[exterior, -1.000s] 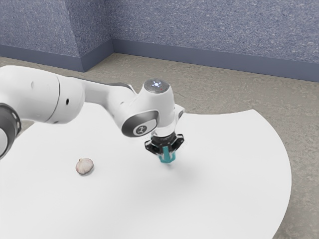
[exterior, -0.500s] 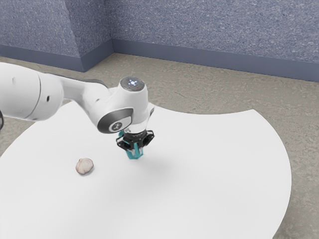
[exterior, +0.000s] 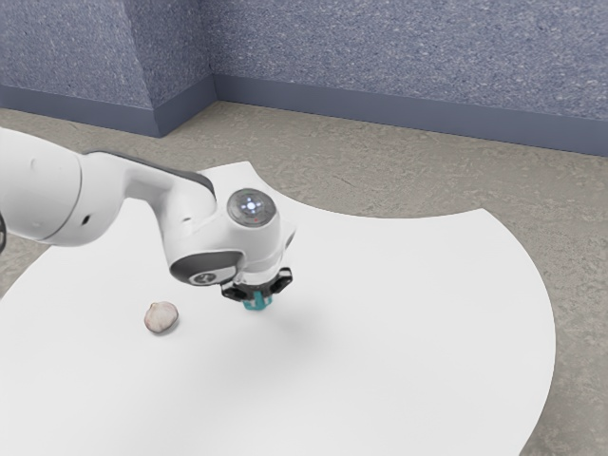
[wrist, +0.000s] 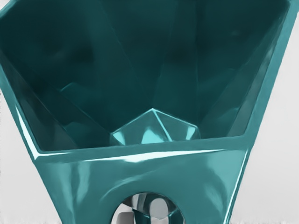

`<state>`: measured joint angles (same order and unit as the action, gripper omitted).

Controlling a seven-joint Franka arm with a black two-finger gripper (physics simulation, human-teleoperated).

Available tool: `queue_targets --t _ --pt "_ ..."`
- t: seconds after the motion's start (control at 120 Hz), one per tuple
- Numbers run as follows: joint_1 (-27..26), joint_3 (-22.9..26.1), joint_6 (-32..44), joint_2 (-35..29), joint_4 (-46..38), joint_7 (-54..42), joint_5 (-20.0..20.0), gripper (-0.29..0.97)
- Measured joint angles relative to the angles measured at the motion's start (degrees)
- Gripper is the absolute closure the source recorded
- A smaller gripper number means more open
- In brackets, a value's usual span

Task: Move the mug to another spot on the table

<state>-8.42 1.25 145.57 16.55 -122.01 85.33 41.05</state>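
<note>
A small teal mug (exterior: 254, 303) hangs just under my hand, a little above the white table (exterior: 399, 323). My black gripper (exterior: 255, 298) is shut on it, with only the mug's lower tip showing below the fingers. Directly under the wrist camera, the teal mug (wrist: 149, 93) shows its faceted inside, with its handle opening near the hand.
A small pale pink lumpy object (exterior: 161, 316) lies on the table toward the exterior view's left, a short way from the mug. The round table's edge curves off to the right above a speckled floor (exterior: 532, 180).
My arm has carried the mug toward the exterior view's left, from mid-table to a spot closer to the pink object. The mug stayed held throughout.
</note>
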Motion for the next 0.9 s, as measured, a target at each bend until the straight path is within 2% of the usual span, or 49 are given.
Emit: queue_targets --t 0.25,0.408,0.525,0.683,0.9 --pt "0.01 0.01 1.23 0.13 -0.61 5.32 2.24 0.74" --pt "-0.02 -0.01 1.76 0.34 -0.59 8.06 2.58 0.40" --pt "-0.02 0.04 2.02 0.51 -0.64 9.71 2.67 0.23" --pt "-0.02 0.07 2.21 0.38 -1.39 11.51 2.72 0.11" --pt "-0.76 0.33 2.37 -3.60 -6.42 13.44 2.78 0.04"
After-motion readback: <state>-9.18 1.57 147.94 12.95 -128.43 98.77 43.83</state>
